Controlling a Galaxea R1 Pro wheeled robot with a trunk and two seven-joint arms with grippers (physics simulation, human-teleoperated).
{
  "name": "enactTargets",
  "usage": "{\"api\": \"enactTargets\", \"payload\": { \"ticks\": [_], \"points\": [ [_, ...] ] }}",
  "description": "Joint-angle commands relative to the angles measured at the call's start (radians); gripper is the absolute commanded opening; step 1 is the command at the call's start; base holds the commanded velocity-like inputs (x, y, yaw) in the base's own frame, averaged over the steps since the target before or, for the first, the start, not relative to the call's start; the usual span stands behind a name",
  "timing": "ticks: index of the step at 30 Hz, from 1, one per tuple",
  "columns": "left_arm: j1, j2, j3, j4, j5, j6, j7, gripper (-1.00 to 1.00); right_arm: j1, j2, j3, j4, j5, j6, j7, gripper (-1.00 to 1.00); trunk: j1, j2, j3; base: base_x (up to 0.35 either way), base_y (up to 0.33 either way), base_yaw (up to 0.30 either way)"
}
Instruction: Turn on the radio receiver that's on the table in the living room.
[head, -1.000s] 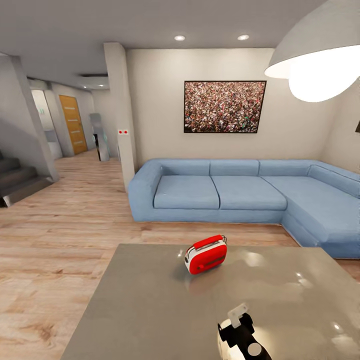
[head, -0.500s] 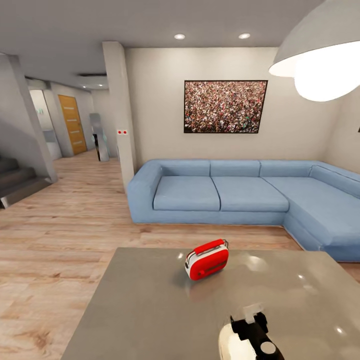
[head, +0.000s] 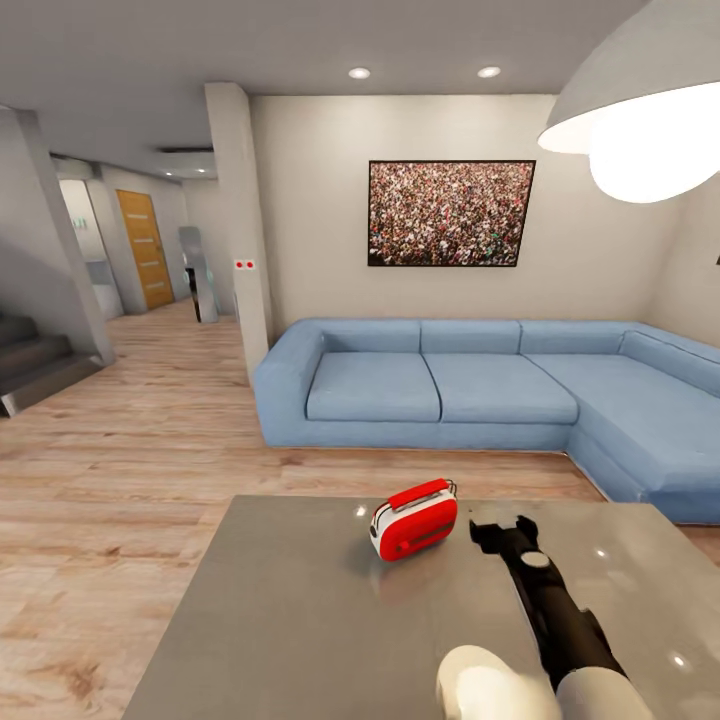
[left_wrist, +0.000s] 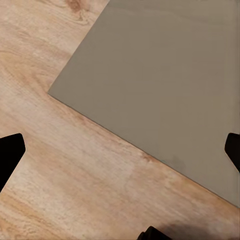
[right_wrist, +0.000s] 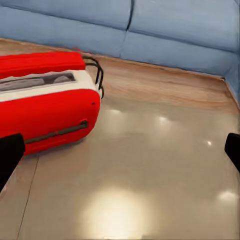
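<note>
Your right claw (head: 498, 527) hung open and empty just right of the radio receiver (head: 414, 519), which stood mid-worktop (head: 300, 620), toward the far edge. It looked light, rigid and slippery; you should press its switch gently, bracing against sliding.

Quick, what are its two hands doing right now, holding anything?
Left gripper: open, holding nothing, over the table edge.
Right gripper: open, empty, beside the radio.
</note>
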Motion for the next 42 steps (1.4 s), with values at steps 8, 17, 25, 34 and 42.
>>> {"api": "enactTargets", "payload": {
  "ticks": [8,17,25,34,42],
  "points": [
    [0.0,-0.009,-0.002,-0.002,0.003,-0.076,-0.005,1.0,-0.285,0.005,0.002,-0.001,0.0,0.267,0.002,1.0,0.0,0.0,0.0,0.0,0.0,0.0],
    [0.0,-0.047,-0.004,0.261,0.001,-0.226,-0.014,1.0,-0.506,0.061,0.057,0.007,-0.004,0.516,0.003,1.0,0.0,0.0,0.0,0.0,0.0,0.0],
    [0.0,-0.1,0.004,0.531,0.003,-0.221,-0.013,1.0,-0.58,0.09,0.058,0.095,-0.006,0.683,0.004,1.0,0.0,0.0,0.0,0.0,0.0,0.0],
    [0.0,-0.211,0.0,0.649,0.005,-0.221,-0.015,1.0,-0.584,0.089,0.057,0.162,-0.005,0.685,0.004,1.0,0.0,0.0,0.0,0.0,0.0,0.0],
    [0.0,-0.185,0.0,0.652,0.001,-0.222,-0.014,1.0,-0.584,0.089,0.05,0.242,-0.005,0.645,0.003,1.0,0.0,0.0,0.0,0.0,0.0,0.0]
  ]
}}
